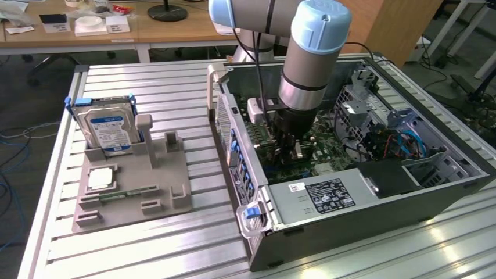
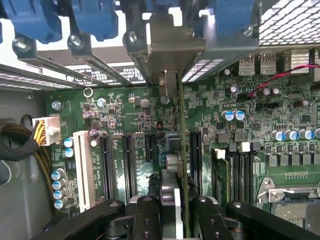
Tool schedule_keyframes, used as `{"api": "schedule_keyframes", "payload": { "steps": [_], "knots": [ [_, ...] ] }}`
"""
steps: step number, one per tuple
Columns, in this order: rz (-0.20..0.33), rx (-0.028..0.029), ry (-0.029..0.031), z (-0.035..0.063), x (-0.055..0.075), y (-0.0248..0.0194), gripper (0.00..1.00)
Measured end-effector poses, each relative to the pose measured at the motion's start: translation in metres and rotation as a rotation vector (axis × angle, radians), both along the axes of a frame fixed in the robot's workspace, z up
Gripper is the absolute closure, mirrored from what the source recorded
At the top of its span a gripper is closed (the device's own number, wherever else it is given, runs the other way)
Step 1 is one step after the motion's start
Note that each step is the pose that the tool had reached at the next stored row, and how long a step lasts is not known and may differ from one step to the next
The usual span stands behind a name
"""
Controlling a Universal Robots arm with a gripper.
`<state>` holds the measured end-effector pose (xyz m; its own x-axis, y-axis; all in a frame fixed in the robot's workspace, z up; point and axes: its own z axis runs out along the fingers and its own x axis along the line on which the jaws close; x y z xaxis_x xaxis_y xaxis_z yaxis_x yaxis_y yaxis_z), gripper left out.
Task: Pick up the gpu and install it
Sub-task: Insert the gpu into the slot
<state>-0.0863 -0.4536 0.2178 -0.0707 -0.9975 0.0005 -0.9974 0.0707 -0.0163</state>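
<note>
1. The robot arm (image 1: pixel 310 64) reaches down into the open computer case (image 1: pixel 434 192), which lies on its side on the ribbed metal counter (image 1: pixel 194 232).
2. In the wrist view the hand (image 2: pixel 172 210) is clenched on the gpu (image 2: pixel 176 150), its black fingers (image 2: pixel 145 212) pressing on either side of the card's edge.
3. The gpu stands on edge over the green motherboard (image 2: pixel 135 125), in line with the row of long black slots (image 2: pixel 127 165); its silver end bracket (image 2: pixel 169 47) sits up against the rear openings of the case, among the blue clips (image 2: pixel 95 20).
4. Whether the card is fully seated in its slot cannot be told.
5. A white slot (image 2: pixel 84 167) and a white plug with yellow wires (image 2: pixel 46 131) lie to one side of the card on the board.
6. In the exterior view, the power supply (image 1: pixel 329 195) with its black label sits in the case near the arm.
7. On the exterior view's left, a grey holder (image 1: pixel 132 192) rests on the counter, with a hard drive (image 1: pixel 108 131) standing upright in it and a small green memory stick (image 1: pixel 116 195) lying flat.
</note>
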Motion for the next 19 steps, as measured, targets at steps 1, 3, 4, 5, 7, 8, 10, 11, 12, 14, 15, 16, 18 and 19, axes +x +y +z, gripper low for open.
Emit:
{"api": "schedule_keyframes", "payload": {
  "steps": [1, 3, 4, 5, 7, 8, 10, 11, 12, 14, 15, 16, 18, 19],
  "knots": [
    [0.000, -0.0004, 0.0001, 0.0005, 0.0000, 0.0000, 0.71],
    [0.000, -0.0005, 0.0001, 0.0008, 0.0000, -0.0001, 0.71],
    [0.000, -0.0005, 0.0001, 0.0008, 0.0000, -0.0001, 0.71],
    [0.000, -0.0006, 0.0002, 0.0009, 0.0000, -0.0001, 0.71],
    [0.000, -0.0007, 0.0002, 0.0011, 0.0000, -0.0001, 0.71],
    [0.000, -0.0009, 0.0003, 0.0013, 0.0000, -0.0001, 0.71],
    [0.000, -0.0008, 0.0003, 0.0024, 0.0000, -0.0001, 0.71],
    [0.000, -0.0008, 0.0003, 0.0024, 0.0000, -0.0001, 0.71],
    [0.000, -0.0008, 0.0002, 0.0024, 0.0000, -0.0001, 0.71],
    [0.000, -0.0008, 0.0002, 0.0024, 0.0000, -0.0001, 0.71],
    [0.000, -0.0008, 0.0002, 0.0024, 0.0000, -0.0001, 0.71],
    [0.000, -0.0008, 0.0003, 0.0024, 0.0000, -0.0001, 0.71],
    [0.000, -0.0008, 0.0009, 0.0024, 0.0003, -0.0001, 0.71],
    [0.000, -0.0008, 0.0018, 0.0024, 0.0010, -0.0002, 0.71]
  ]
}}
